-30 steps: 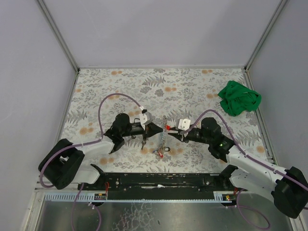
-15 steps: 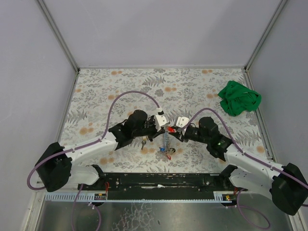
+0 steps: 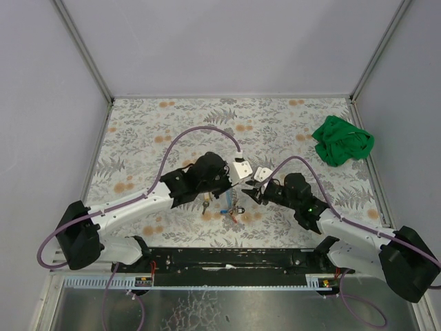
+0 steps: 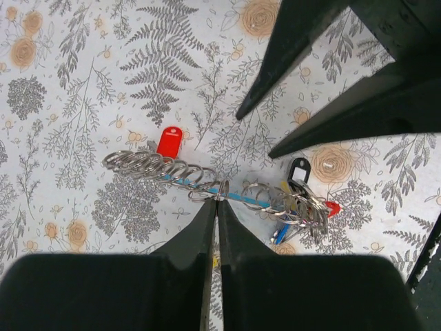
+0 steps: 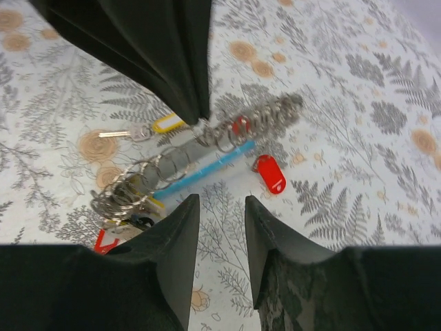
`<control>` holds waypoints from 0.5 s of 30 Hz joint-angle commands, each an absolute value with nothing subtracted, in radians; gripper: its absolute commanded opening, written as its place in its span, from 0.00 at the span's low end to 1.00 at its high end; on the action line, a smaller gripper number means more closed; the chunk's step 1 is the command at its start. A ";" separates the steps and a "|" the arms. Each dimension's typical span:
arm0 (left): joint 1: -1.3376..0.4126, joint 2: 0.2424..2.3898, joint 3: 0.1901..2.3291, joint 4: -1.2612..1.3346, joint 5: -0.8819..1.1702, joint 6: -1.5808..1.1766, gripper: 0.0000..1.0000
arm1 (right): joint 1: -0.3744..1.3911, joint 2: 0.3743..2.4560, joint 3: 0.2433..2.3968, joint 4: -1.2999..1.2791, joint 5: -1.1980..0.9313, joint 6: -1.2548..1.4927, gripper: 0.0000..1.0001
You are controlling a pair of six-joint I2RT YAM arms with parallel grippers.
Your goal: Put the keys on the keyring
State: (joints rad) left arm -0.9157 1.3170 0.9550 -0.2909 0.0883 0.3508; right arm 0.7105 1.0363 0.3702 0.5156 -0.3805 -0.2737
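Bright, even, diffuse light with faint soft shadows; right wrist view blurs beyond what is nearest the lens

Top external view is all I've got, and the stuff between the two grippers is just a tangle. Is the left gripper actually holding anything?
Observer: Its wrist view says yes. The left gripper is shut, and its tips seem to pinch one ring near the middle of the ring chain.
Operator: And the right one?
Observer: The right gripper is open with nothing between its fingers, just short of the chain.
Operator: Any key near it?
Observer: A yellow-capped key lies flat beside the chain, close to the left gripper's tips. I can't tell whether it is on a ring.
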 commanded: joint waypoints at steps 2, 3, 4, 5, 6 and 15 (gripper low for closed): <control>-0.929 1.318 0.963 -0.242 0.059 0.379 0.00 | 0.707 1.034 0.312 0.698 -0.217 -0.187 0.41; -0.929 1.319 0.966 -0.245 0.083 0.375 0.00 | 0.707 1.036 0.308 0.698 -0.246 -0.196 0.41; -0.928 1.317 0.965 -0.242 0.105 0.375 0.00 | 0.707 1.041 0.303 0.704 -0.272 -0.204 0.41; -0.927 1.310 0.958 -0.238 0.117 0.379 0.00 | 0.707 1.049 0.291 0.727 -0.291 -0.203 0.41; -0.925 1.300 0.952 -0.236 0.117 0.383 0.00 | 0.707 1.061 0.272 0.770 -0.305 -0.199 0.42; -0.927 1.271 0.938 -0.235 0.171 0.401 0.00 | 0.707 1.212 0.250 1.063 -0.417 -0.155 0.45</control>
